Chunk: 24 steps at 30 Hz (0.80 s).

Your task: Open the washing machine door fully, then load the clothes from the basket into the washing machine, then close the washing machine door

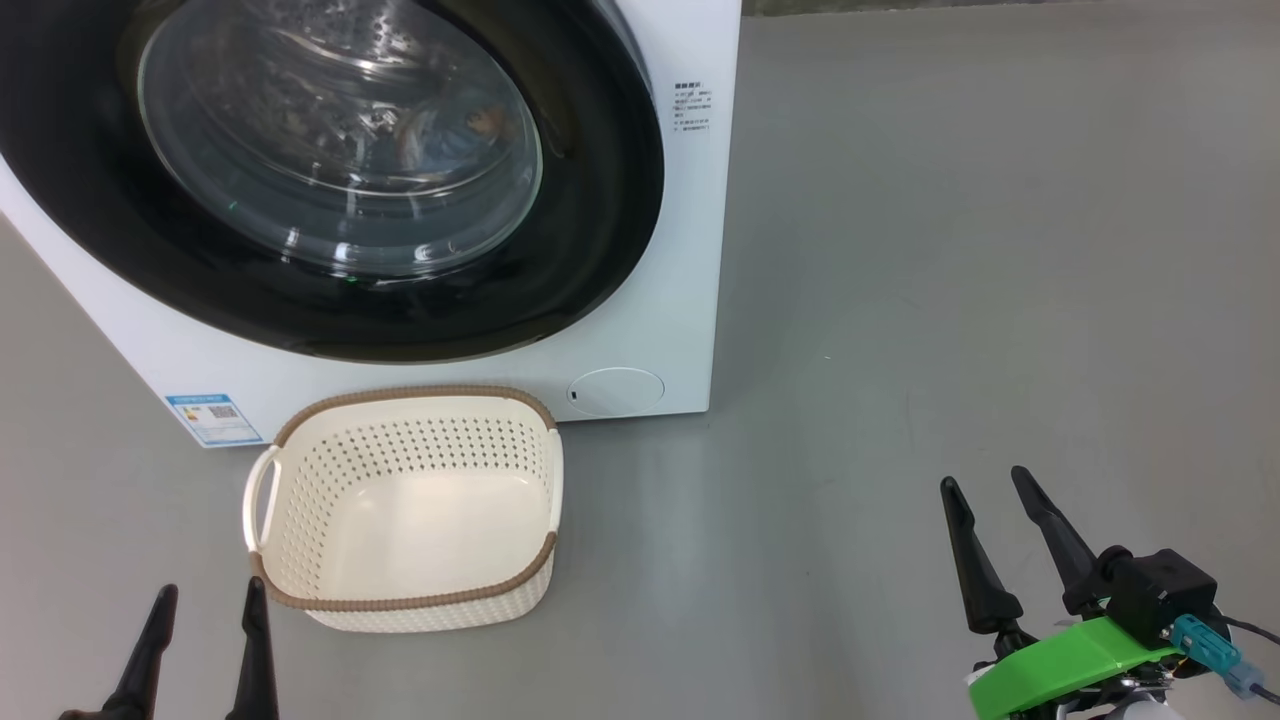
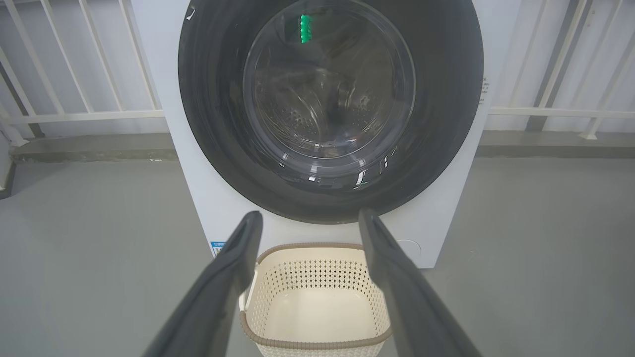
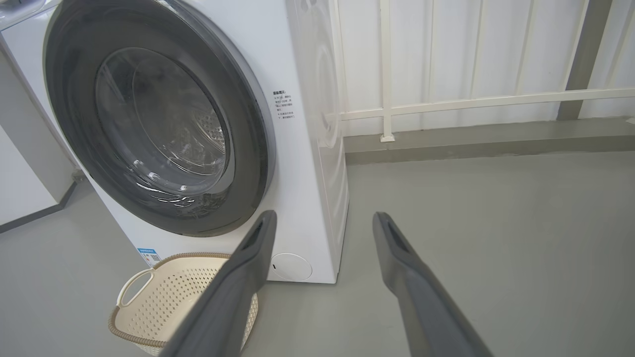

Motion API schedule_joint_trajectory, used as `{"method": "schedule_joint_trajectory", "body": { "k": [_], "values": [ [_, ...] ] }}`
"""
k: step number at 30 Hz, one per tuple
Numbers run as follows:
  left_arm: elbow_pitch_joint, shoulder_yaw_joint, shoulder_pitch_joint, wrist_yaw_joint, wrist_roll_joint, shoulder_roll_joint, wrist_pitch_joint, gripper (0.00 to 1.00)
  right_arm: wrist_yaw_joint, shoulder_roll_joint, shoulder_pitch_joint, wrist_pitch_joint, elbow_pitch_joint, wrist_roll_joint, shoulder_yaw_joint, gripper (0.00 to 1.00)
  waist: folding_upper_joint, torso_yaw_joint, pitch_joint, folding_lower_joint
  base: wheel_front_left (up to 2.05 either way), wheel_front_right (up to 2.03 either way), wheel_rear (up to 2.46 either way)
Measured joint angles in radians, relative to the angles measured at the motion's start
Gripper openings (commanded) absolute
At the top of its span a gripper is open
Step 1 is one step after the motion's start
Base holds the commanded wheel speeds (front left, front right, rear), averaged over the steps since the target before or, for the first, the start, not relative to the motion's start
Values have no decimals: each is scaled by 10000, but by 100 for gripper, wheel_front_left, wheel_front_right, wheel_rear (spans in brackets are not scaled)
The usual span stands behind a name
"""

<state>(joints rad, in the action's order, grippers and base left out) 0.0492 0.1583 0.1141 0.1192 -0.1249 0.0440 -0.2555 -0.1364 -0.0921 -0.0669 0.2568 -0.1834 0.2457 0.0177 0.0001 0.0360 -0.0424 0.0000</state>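
Washing machine door [image 1: 600, 200] shut on the washing machine [image 1: 690, 330]; clothes [image 1: 450, 140] behind its glass. Basket [image 1: 420, 603] on the floor [image 1: 950, 250], just beside the machine's front bottom edge. Left gripper [image 1: 212, 587] and right gripper [image 1: 984, 477]: jaws wide, nothing held. Open floor to the machine's right.

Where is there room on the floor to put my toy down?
The wide grey floor right of the washing machine, ahead of the right fingers, is bare. The basket is empty too. It is tight between basket and machine front.
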Motion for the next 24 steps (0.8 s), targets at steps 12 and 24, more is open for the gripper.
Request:
{"method": "schedule_joint_trajectory", "body": {
  "k": [12, 24],
  "values": [
    [109, 88, -24, 15, 58, -33, 0, 100, 0, -17, -53, 0, -88, 0, 8, 100, -1, -22, -53, 0, 0, 0, 0],
    [236, 127, -178, 88, 58, -36, 0, 100, 0, -19, -164, 0, -173, 0, 8, 100, 0, 31, -82, 0, 0, 0, 0]
  ]
}}
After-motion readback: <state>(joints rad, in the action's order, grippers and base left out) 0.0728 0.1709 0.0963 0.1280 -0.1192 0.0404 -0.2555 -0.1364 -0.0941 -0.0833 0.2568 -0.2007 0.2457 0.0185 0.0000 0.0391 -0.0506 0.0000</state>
